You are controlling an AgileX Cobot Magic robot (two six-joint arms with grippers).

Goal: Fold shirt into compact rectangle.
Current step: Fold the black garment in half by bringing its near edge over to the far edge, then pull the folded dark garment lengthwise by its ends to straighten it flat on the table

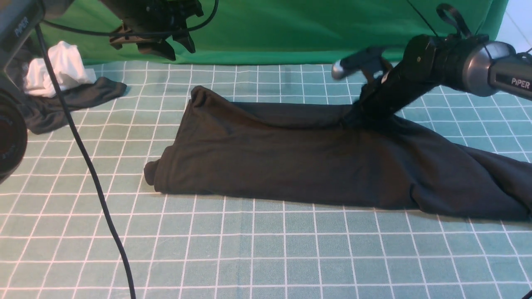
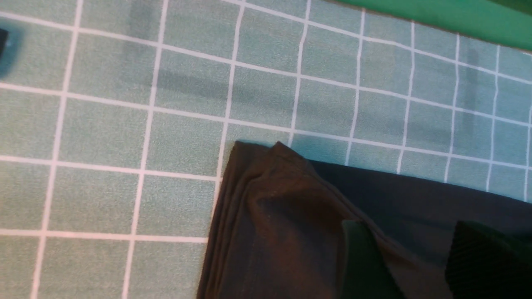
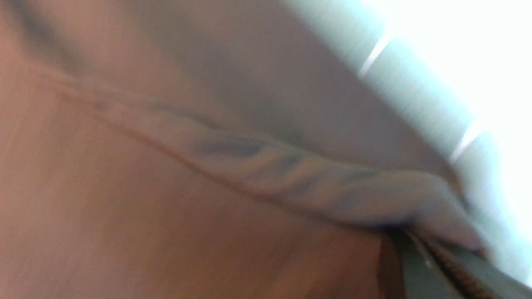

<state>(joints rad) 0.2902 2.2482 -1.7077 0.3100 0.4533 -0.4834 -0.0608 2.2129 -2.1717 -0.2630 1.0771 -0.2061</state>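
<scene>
On the checked table [image 1: 249, 249], the shirt [image 1: 291, 162] is lying folded into a long band, centre to right. At its far edge the right gripper [image 1: 353, 118] is pinching the fabric, jaws closed. Farther back, the left gripper [image 1: 174, 45] is hanging above the table, jaws apart, holding nothing.

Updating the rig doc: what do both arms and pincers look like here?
Both arms are dark grey with white PiPER lettering: left arm, right arm, which has a silver ring joint. Left pincer and right pincer are black. A black cable runs down beside the left arm.
</scene>
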